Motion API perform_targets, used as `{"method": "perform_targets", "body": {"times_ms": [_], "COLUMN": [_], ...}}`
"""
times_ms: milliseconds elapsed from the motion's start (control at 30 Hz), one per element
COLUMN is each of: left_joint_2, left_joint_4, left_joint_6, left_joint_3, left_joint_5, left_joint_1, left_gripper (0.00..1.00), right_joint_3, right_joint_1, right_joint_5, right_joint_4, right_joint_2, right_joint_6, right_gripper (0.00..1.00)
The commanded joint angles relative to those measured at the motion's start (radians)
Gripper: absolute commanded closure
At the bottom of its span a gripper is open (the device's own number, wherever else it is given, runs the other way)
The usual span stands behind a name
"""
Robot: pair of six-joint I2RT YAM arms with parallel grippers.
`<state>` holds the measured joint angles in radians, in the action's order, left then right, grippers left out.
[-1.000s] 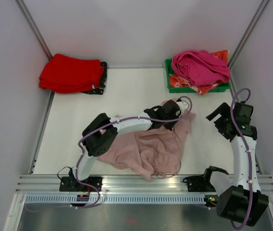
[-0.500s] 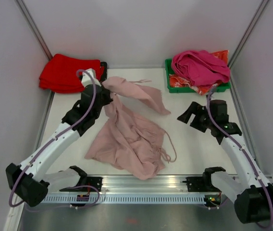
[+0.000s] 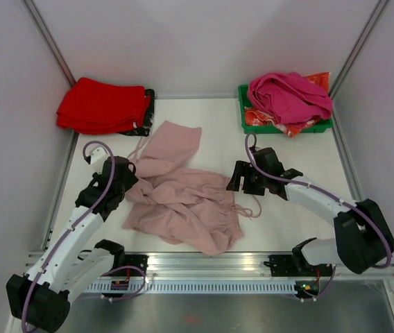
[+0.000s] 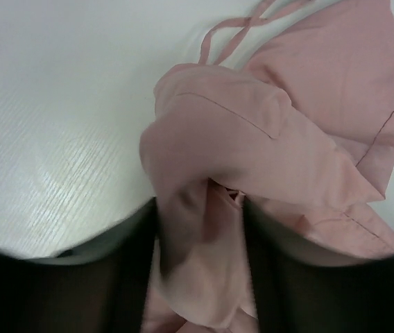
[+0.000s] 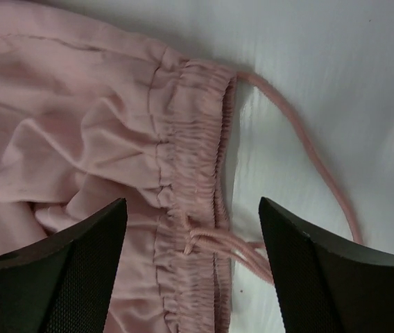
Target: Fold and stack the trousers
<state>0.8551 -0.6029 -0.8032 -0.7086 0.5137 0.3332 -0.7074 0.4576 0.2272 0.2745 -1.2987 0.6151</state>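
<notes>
Top external view: white table fills most of the frame, w/ the trousers lying crumpled across its centre. One leg reaches toward the upper left and the rest is bunched down toward the bottom edge.

The left arm comes up from the lower left to the trousers' left edge. The right arm reaches in from the lower right to their right edge.

A stack of red folded garments sits in the upper-left corner. A green bin at upper right holds a magenta garment.

The left gripper is at the cloth's left side. In the left wrist view its jaws are opening, letting go of a thick fold of the pink fabric, bunched up btwn the two dark fingers.

The right gripper hangs over the gathered waistband. Its jaws are spread wide, one finger each side, nothing btwn them but cloth lying below; can't tell if the tips touch it.

A thin pink drawstring cord loops out over bare table at the right of that view, and more cord is knotted approx. at the waistband's lower part.
</notes>
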Motion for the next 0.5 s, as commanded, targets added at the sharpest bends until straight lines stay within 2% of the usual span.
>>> {"method": "perform_targets", "body": {"times_ms": [0, 100, 200, 300, 467], "left_joint_2": [-0.017, -0.051, -0.054, 0.008, 0.212], "left_joint_4": [-0.072, -0.074, -0.022, 0.056, 0.120], "left_joint_6": [-0.027, 0.073, 0.247, 0.422, 0.617], "left_joint_3": [-0.017, -0.061, -0.120, -0.184, -0.316], "left_joint_5": [-0.026, -0.056, -0.104, -0.216, -0.403], "left_joint_1": [-0.002, -0.002, -0.002, -0.002, 0.007], "left_gripper": [0.33, 0.11, 0.05, 0.04, 0.04], "right_joint_3": [-0.063, -0.087, -0.115, -0.122, -0.152], "right_joint_1": [0.024, 0.023, 0.027, 0.045, 0.062], "right_joint_5": [-0.104, -0.143, -0.117, -0.109, -0.118], "right_joint_4": [-0.119, -0.147, -0.164, -0.207, -0.227], "right_joint_2": [-0.099, -0.181, -0.258, -0.293, -0.346], "right_joint_6": [0.032, 0.025, 0.026, 0.043, 0.072], "right_gripper": [0.17, 0.17, 0.18, 0.20, 0.29]}}
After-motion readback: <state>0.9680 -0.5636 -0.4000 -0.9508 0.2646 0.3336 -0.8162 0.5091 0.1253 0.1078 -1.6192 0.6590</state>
